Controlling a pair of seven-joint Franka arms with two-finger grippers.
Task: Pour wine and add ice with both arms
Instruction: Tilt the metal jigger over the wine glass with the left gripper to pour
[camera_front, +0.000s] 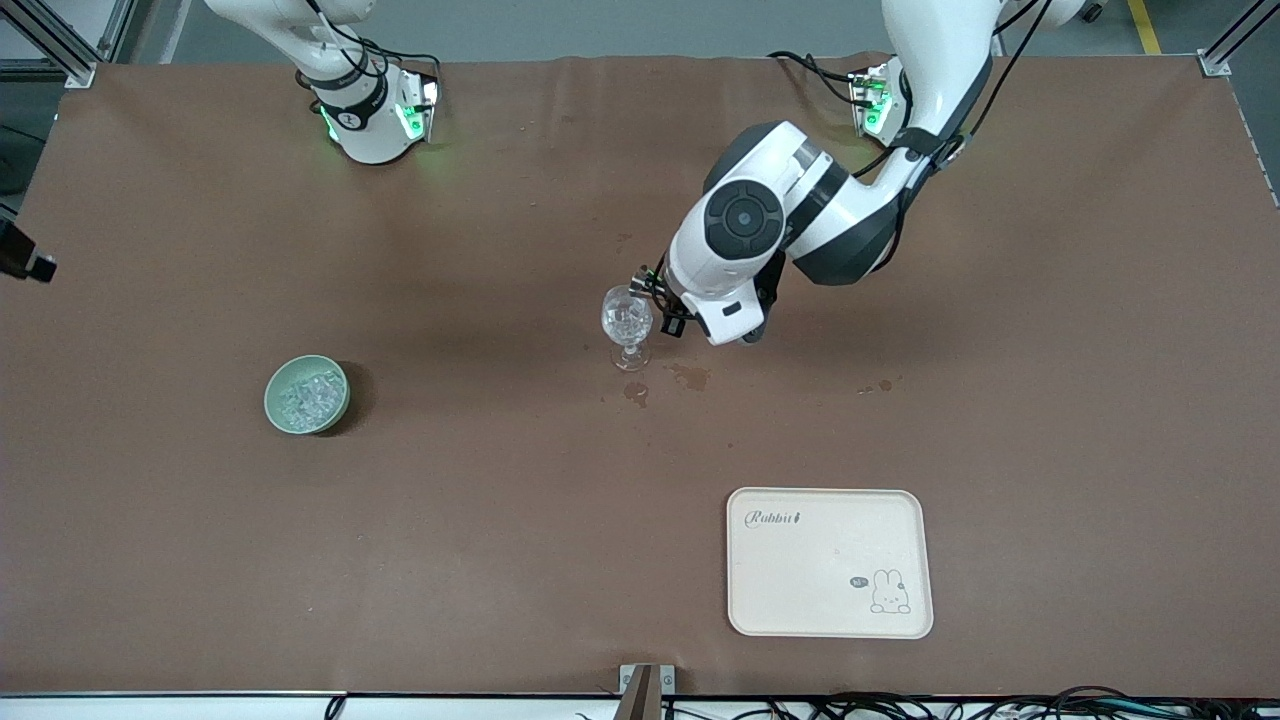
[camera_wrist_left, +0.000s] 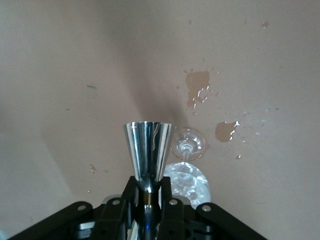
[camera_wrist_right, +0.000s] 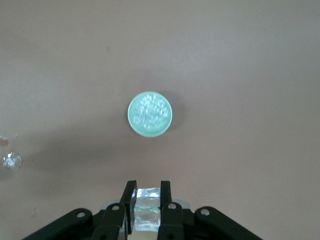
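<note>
My left gripper is shut on the waist of the silver jigger, held just above the rim of the clear stemmed glass at the table's middle. In the left wrist view the jigger sticks out between the fingers, with the glass below it; no wine can be made out. My right gripper is shut on one ice chunk, high over the table. The pale green bowl of ice lies well below it. The right gripper is mostly cut off at the left edge of the front view.
Wet stains mark the brown mat just nearer the front camera than the glass; they also show in the left wrist view. A cream tray lies near the front edge toward the left arm's end.
</note>
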